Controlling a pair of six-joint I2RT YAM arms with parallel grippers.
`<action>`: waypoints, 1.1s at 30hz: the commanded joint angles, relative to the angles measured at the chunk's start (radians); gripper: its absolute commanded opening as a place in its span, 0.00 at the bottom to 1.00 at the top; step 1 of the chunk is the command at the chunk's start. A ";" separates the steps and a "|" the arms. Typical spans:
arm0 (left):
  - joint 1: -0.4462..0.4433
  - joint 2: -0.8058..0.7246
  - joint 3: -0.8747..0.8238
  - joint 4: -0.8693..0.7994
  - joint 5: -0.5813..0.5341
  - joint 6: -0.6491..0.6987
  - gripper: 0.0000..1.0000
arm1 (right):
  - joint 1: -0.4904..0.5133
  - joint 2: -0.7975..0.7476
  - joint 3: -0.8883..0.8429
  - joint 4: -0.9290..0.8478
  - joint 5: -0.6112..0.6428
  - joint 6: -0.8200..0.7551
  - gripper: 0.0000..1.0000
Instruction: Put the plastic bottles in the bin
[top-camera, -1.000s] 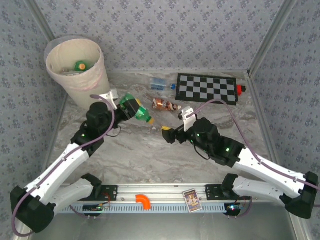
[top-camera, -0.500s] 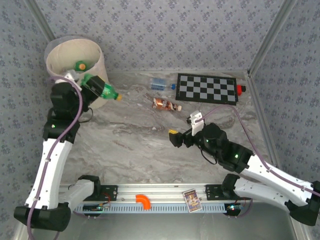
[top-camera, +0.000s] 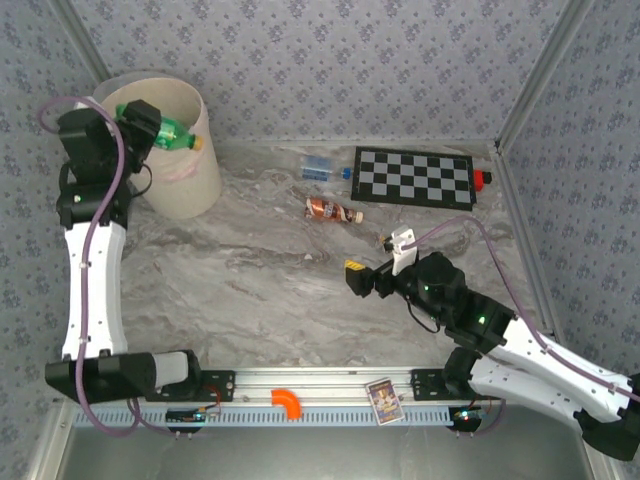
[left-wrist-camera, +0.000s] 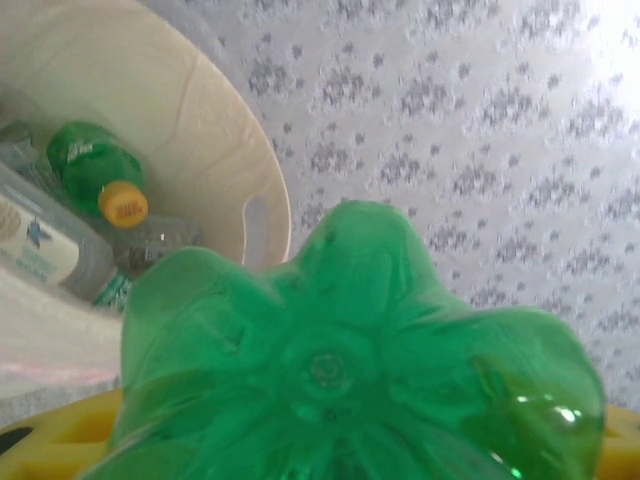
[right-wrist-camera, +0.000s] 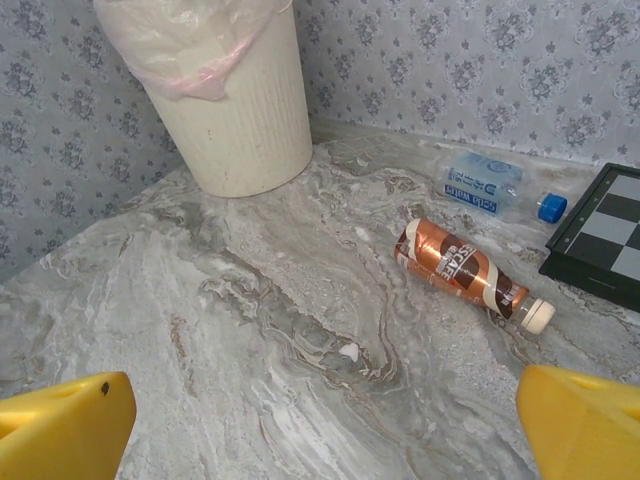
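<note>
Top external view, from the left: the left gripper (top-camera: 146, 122) is raised over the bin (top-camera: 192, 192) in the far left corner, its jaws clamped on a green bottle (top-camera: 173, 135). That bottle lies roughly level above the bin's mouth, its yellow cap pointing right. The left wrist view looks along the green bottle's lobed base (left-wrist-camera: 350, 365) into the bin (left-wrist-camera: 268, 205), where a second green bottle (left-wrist-camera: 88, 163) with an orange cap lies beside a clear labelled bottle (left-wrist-camera: 42, 252).

Toward the middle of the marble table (top-camera: 250, 290), a clear bottle (top-camera: 320, 167) with a blue cap lies at the back wall, just left of the checkerboard (top-camera: 415, 177). A brown-labelled bottle (top-camera: 333, 211) lies on its side just in front of it.

Further right, the right gripper (top-camera: 357, 279) hangs well above the table with its jaws spread wide and nothing between them. In its wrist view the yellow fingertips (right-wrist-camera: 62, 425) frame the bin (right-wrist-camera: 245, 120), the clear bottle (right-wrist-camera: 485, 185) and the brown-labelled bottle (right-wrist-camera: 462, 268), both well apart from the gripper.
</note>
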 joint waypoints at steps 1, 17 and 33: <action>0.038 0.076 0.147 -0.045 -0.047 -0.026 0.61 | -0.004 -0.027 -0.009 0.025 -0.013 -0.006 0.99; 0.099 0.517 0.543 -0.105 -0.049 -0.174 0.62 | -0.011 -0.063 -0.004 -0.033 0.008 0.008 1.00; 0.094 0.722 1.006 -0.456 -0.109 -0.122 1.00 | -0.010 -0.092 -0.012 -0.037 0.016 0.026 0.99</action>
